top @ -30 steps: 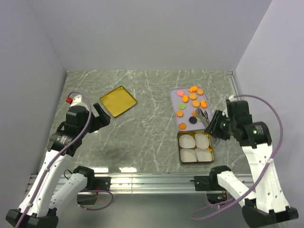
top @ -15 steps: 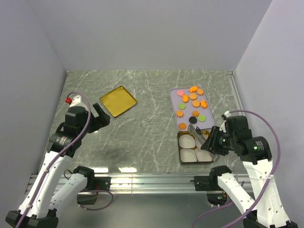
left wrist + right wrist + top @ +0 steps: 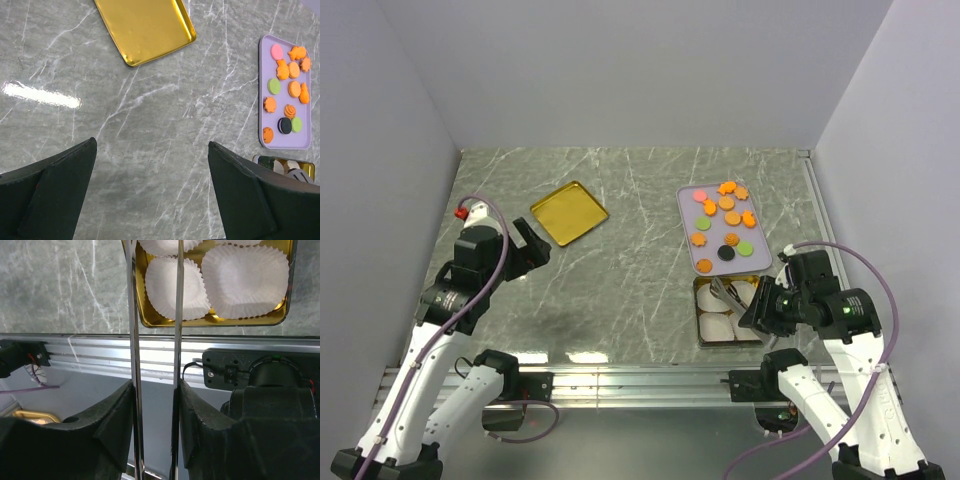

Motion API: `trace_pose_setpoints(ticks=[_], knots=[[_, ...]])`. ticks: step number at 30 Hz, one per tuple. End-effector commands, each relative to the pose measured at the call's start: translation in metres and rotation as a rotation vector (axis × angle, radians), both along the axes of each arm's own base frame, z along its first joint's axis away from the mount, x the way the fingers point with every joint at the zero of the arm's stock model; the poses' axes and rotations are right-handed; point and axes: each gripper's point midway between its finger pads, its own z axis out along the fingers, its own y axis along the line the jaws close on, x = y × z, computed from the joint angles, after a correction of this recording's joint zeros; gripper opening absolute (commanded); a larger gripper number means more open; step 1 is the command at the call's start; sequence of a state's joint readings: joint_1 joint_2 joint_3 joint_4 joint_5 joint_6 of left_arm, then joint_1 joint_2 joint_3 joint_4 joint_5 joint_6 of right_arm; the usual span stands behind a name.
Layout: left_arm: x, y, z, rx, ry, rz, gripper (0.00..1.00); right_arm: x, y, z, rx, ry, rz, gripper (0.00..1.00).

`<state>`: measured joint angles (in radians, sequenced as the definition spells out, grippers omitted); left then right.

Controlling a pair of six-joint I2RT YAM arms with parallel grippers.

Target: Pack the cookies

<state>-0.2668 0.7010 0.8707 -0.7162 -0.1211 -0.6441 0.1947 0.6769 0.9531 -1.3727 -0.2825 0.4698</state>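
- Right gripper (image 3: pixel 155 386), clamped on steel tongs (image 3: pixel 177 315), hangs over the gold tin (image 3: pixel 235 321). Best to centre the tips above one paper cup (image 3: pixel 245 280) before release. Their load cannot be told.
- Cookies (image 3: pixel 727 203), mostly scalloped orange, lie on the lavender tray (image 3: pixel 686 212) at the tin's 12 o'clock.
- Left gripper (image 3: pixel 152 165) gapes wide at 9 o'clock.

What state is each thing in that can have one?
left gripper: open, empty.
right gripper: shut on tongs.
tongs: tips over tin; load not visible.
tin: open, holding paper cups.
lid: off, lying well left of tin.
cookies: on lilac tray, none seen packed.
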Motion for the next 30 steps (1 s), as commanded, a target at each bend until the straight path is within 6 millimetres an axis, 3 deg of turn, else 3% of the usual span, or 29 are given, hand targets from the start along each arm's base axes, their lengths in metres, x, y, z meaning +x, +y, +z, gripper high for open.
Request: trace_pose_setpoints(ticks=[1, 11, 20, 30], knots=[[0.003, 0.002, 0.01, -0.009, -0.043, 0.014, 0.99, -0.003, 0.002, -0.001, 0.004, 0.0, 0.028, 0.43], [0.002, 0.003, 0.011, -0.01, -0.048, 0.025, 0.99, 0.0, 0.001, -0.005, -0.008, 0.004, 0.029, 0.51], [0.001, 0.005, 0.011, -0.01, -0.05, 0.031, 0.99, 0.004, 0.001, 0.001, -0.006, -0.018, 0.026, 0.51], [0.0, 0.005, 0.015, -0.014, -0.067, 0.033, 0.99, 0.026, 0.006, 0.037, 0.018, -0.109, 0.005, 0.5]])
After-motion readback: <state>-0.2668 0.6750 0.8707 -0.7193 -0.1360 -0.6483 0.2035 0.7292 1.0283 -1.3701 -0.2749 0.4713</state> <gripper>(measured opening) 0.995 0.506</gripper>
